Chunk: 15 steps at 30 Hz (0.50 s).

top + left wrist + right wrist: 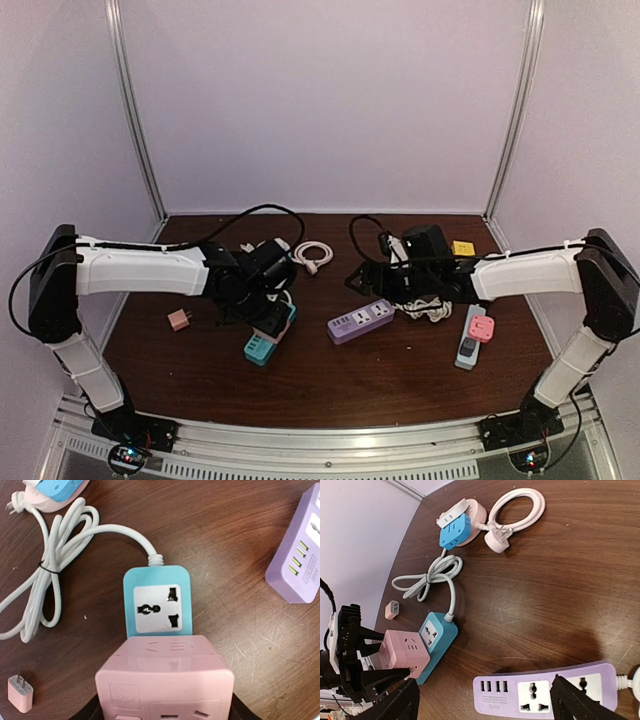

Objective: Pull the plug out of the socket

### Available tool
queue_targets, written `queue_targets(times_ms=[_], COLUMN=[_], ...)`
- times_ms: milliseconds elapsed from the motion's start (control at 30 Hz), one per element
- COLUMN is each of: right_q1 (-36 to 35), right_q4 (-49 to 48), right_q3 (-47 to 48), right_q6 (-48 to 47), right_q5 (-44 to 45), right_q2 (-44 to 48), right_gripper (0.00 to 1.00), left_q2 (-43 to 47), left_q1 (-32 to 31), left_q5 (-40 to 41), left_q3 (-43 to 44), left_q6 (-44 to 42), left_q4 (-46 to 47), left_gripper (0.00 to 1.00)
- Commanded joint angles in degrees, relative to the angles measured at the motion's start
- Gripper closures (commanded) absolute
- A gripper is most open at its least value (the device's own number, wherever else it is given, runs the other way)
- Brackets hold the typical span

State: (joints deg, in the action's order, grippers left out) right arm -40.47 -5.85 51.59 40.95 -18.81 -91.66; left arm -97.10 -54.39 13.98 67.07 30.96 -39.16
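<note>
A pink cube plug (165,680) sits in the middle of a teal socket strip (157,605) lying on the brown table. My left gripper (162,712) is shut on the cube, with a black finger on each side of it. The right wrist view shows the same grip on the pink cube plug (400,652), atop the teal strip (440,637). From above, the left gripper (262,300) hides the cube over the teal strip (262,345). My right gripper (487,702) is open, hovering just above a purple socket strip (545,695) without holding anything.
The teal strip's white cord (50,565) lies coiled beside it. A small pink charger (21,693) is close to the left gripper. A blue adapter (455,527) and a white looped cable (515,510) lie farther back. At the right are a pink-and-grey strip (472,335) and a black adapter (425,240).
</note>
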Motion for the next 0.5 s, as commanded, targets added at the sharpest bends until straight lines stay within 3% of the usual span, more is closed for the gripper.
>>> queue_targets(times_ms=[0,100,367,467], right_q1=[-2.2,-3.5,-4.9,-5.7], right_q4=[-2.9,-3.2,-5.4,-5.1], right_q3=[4.8,8.3,15.1,16.7], right_q6=[1.1,1.4,4.4,5.1], right_q5=[-4.0,-5.9,-12.0,-12.1], right_q2=[-4.6,-8.6,-16.9,-18.8], right_gripper=[0.12,0.20,0.66,0.75], left_q2=[0.1,-0.9,-3.3,-3.4], left_q1=[-0.8,-0.8,-0.8,-0.8], left_q5=[-2.9,-3.9,-4.8,-4.4], left_q3=[2.5,3.5,5.5,5.6], left_q6=[-6.2,-8.0,-9.2,-8.9], left_q4=[8.7,9.8,10.5,10.9], left_gripper=[0.78,0.78,0.79,0.79])
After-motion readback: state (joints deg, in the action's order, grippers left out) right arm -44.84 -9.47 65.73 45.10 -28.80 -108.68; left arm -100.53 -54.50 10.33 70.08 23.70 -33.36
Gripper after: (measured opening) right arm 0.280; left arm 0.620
